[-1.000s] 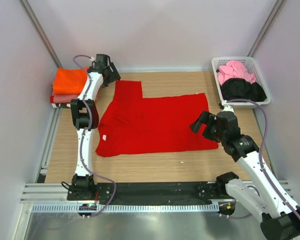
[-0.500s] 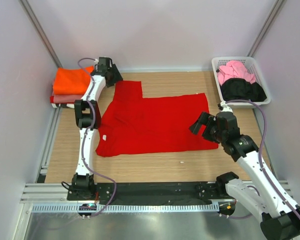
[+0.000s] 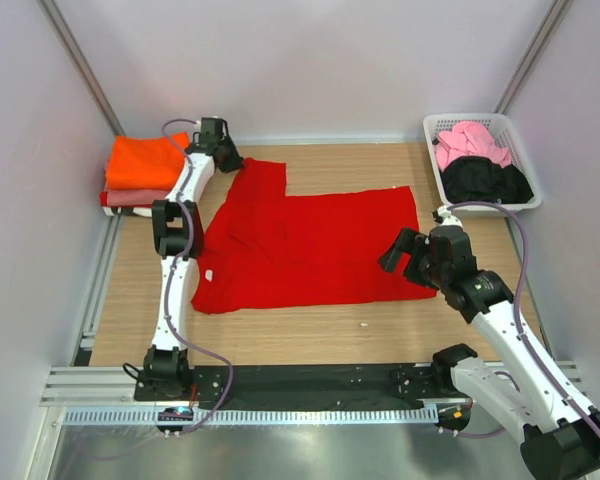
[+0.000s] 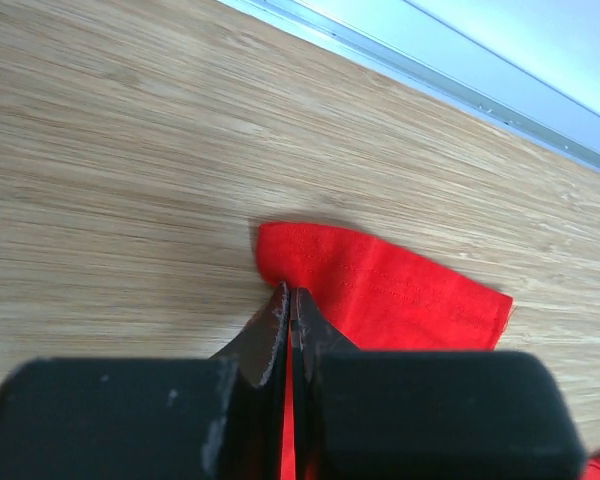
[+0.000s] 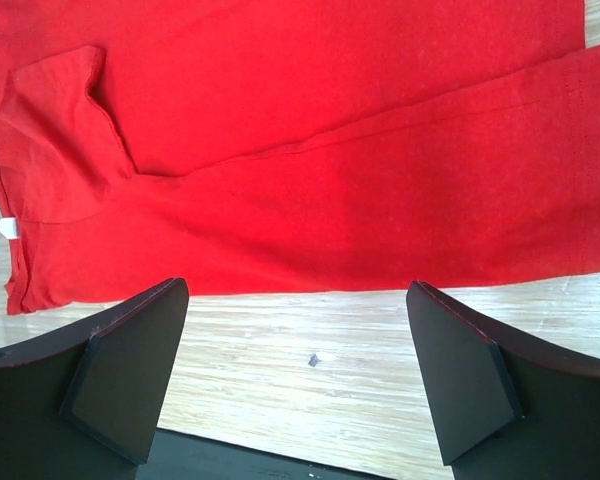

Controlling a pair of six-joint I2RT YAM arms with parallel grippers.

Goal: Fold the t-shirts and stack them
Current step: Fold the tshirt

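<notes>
At the tip of the left tool [image 4: 288, 300], the sleeve edge of the bright red cloth t-shirt [image 3: 310, 245] is now pinched. The tool has just clenched from wide apart, so folding can begin. The shirt lies flat on the wooden worktop [image 3: 310, 335]. The right tool [image 5: 295, 345] hangs released beside the shirt's near edge.

The pale wooden surface [image 3: 310, 340] carries a red t-shirt [image 3: 310, 245] spread flat across its middle. At the far left edge, an orange t-shirt [image 3: 140, 160] lies folded on top of a salmon-pink t-shirt [image 3: 130, 197]. A white slatted basket [image 3: 468, 117] sits at the far right corner. A small speck [image 3: 363, 324] lies on bare wood just in front of the red shirt.
</notes>
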